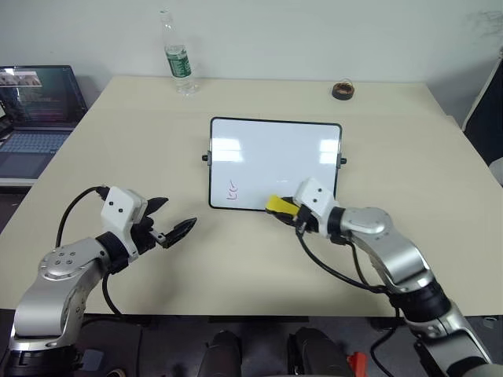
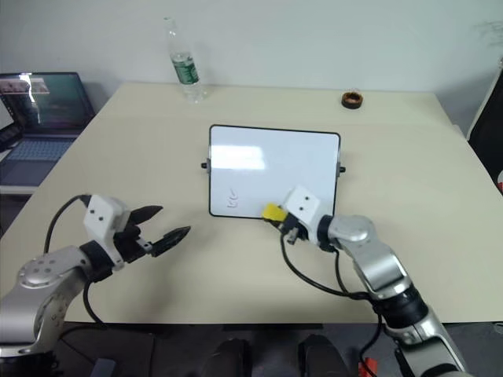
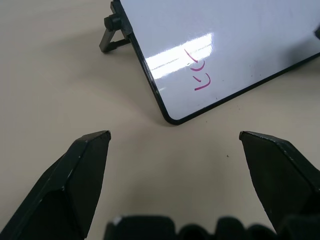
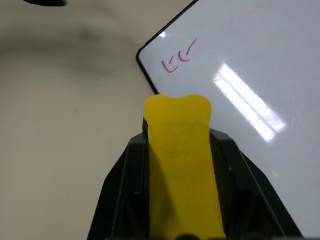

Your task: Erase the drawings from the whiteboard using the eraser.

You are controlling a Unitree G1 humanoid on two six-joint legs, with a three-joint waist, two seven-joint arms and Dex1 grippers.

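The whiteboard (image 1: 275,161) lies in the middle of the table, black-framed with knobs on its short sides. One small group of reddish drawings (image 1: 233,191) sits near its near left corner, also seen as drawings (image 3: 198,70) and drawings (image 4: 178,56). My right gripper (image 1: 286,210) is shut on the yellow eraser (image 1: 278,206), which rests over the board's near edge, to the right of the marks. The eraser (image 4: 182,165) is squeezed between the black fingers. My left gripper (image 1: 174,220) hangs open over the table, left of the board and in front of it, holding nothing.
A plastic water bottle (image 1: 177,56) stands at the far left of the table. A dark ring-shaped roll (image 1: 343,90) lies at the far right. An open laptop (image 1: 35,110) sits on a lower surface to the left.
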